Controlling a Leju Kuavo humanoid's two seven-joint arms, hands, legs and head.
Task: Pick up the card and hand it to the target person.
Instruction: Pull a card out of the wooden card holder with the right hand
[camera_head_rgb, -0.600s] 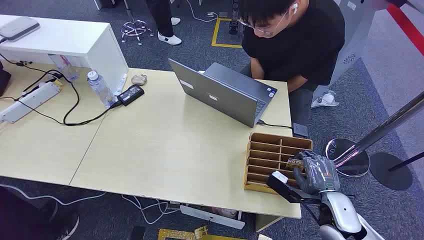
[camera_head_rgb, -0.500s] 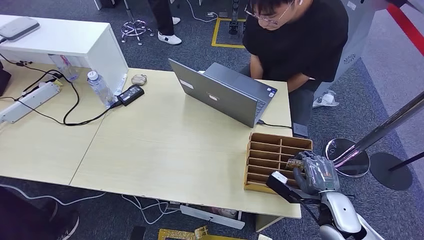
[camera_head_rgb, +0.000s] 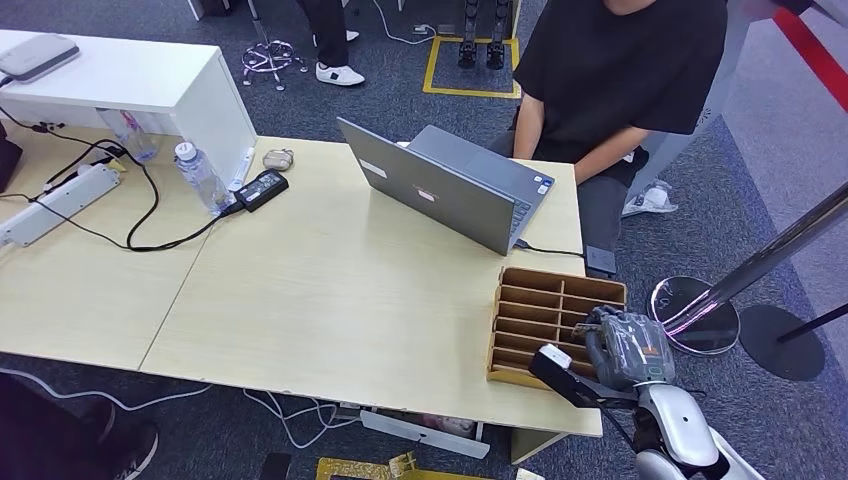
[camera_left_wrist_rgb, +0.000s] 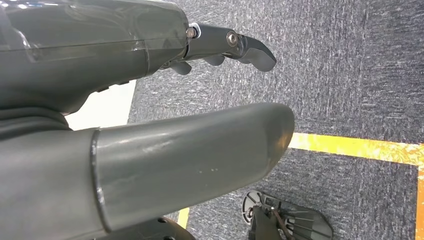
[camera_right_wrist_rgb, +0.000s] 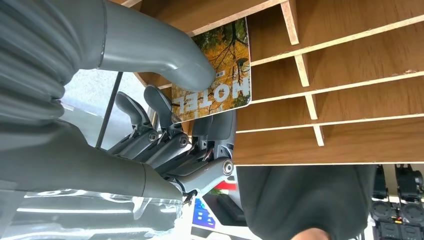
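Card (camera_right_wrist_rgb: 220, 75) sits pinched by the right hand (camera_right_wrist_rgb: 165, 105) at the wooden box (camera_head_rgb: 540, 305). It could catch on a divider and slip out. Left hand (camera_left_wrist_rgb: 150, 115) hangs empty.

Head view: high, facing forward and down over the pale wooden table (camera_head_rgb: 330, 290). Right wrist view: close behind the right hand (camera_right_wrist_rgb: 165, 145), sharing the slotted brown wooden organiser (camera_head_rgb: 545, 310) at the near right. Left wrist view: faced dark grey carpet (camera_left_wrist_rgb: 340, 65).

Slotted rack (camera_head_rgb: 530, 300) on table (camera_head_rgb: 330, 300), laptop (camera_head_rgb: 450, 185) behind
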